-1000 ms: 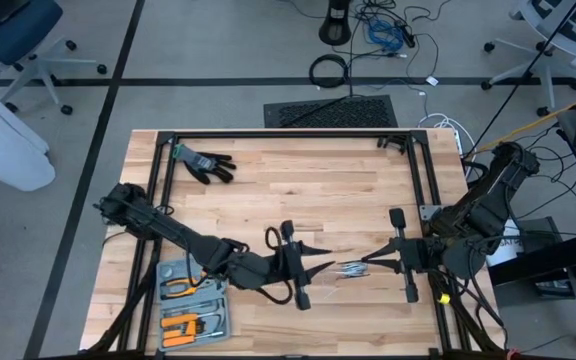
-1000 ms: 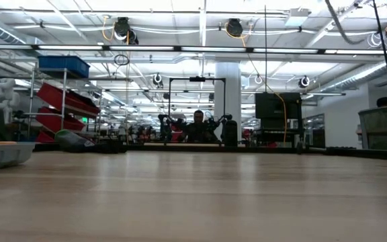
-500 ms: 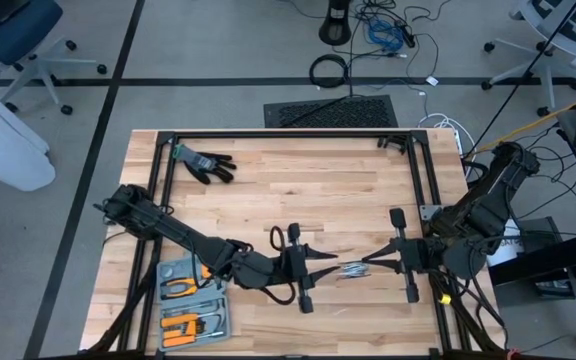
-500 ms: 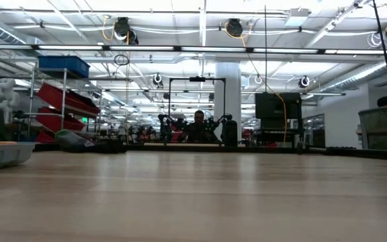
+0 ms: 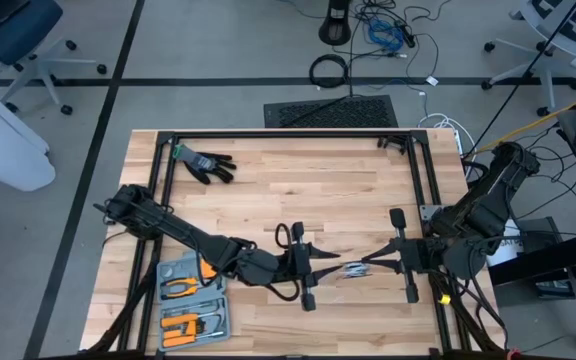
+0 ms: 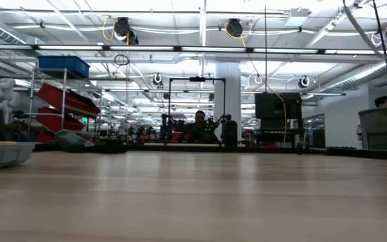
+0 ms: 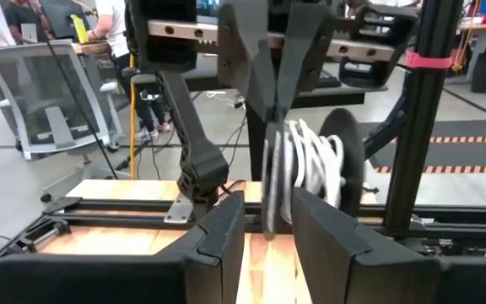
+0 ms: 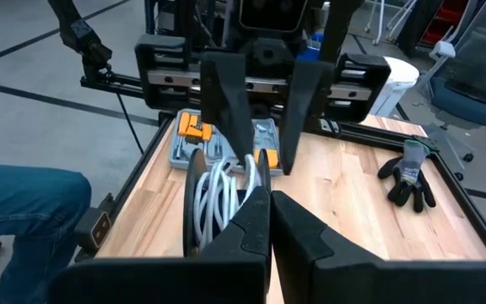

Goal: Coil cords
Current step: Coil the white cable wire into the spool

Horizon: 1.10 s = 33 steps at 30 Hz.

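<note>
White cord [image 7: 308, 165] is wound on a small spool between two round flanges, one dark [image 7: 345, 160], and hangs above the table's near middle [image 5: 352, 268]. My right gripper [image 8: 270, 199] comes from the table's right and is shut on the spool. My left gripper [image 7: 268, 218] faces it from the left, level and open. Its two fingers [image 8: 226, 101] stand on either side of the flange nearest them. I cannot tell whether they touch it. The low view shows no gripper. My right gripper pinches the rim of one spool flange [image 7: 273, 139] between its two fingertips. The fingers come nearly level from the table's right side, slanting a little down. The spool stands on edge, lifted clear of the table, its white windings [image 8: 218, 190] beside the fingers.
A black glove [image 5: 204, 164] lies at the far left of the table. A grey tray of orange-handled tools [image 5: 190, 306] sits at the near left corner. Black frame rails [image 5: 288, 135] edge the table. A person's leg in jeans [image 8: 15, 207] shows beside it.
My left gripper has edged a little toward the table's right edge, nearer the spool, with a slight turn of the wrist. Its fingers stay open.
</note>
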### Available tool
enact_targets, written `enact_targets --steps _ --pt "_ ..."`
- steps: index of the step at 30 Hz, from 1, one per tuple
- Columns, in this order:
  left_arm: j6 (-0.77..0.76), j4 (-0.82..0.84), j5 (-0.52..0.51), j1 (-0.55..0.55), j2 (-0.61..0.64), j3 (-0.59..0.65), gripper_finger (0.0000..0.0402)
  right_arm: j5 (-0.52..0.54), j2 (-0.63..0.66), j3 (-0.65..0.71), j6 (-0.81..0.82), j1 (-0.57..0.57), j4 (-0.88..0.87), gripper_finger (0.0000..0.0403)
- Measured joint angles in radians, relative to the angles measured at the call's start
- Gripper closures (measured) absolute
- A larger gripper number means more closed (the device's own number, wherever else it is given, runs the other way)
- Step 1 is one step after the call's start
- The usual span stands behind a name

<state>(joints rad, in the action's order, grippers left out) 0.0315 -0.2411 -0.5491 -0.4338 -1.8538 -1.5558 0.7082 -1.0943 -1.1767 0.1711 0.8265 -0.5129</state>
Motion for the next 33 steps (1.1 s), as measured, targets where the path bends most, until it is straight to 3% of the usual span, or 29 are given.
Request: enact_targets --steps 22,27,33 --pt "-0.051 0.023 0.025 0.025 0.002 0.0 0.0298 -0.008 -0.033 0.0 -0.002 -0.047 0.015 0.0403" --pt "-0.051 0.049 0.025 0.034 0.002 0.0 0.0324 -0.006 -0.033 0.0 -0.003 -0.048 0.015 0.0403" --pt "-0.019 0.05 0.033 0.034 0.002 0.0 0.039 0.0 -0.032 0.0 -0.003 -0.048 0.014 0.0403"
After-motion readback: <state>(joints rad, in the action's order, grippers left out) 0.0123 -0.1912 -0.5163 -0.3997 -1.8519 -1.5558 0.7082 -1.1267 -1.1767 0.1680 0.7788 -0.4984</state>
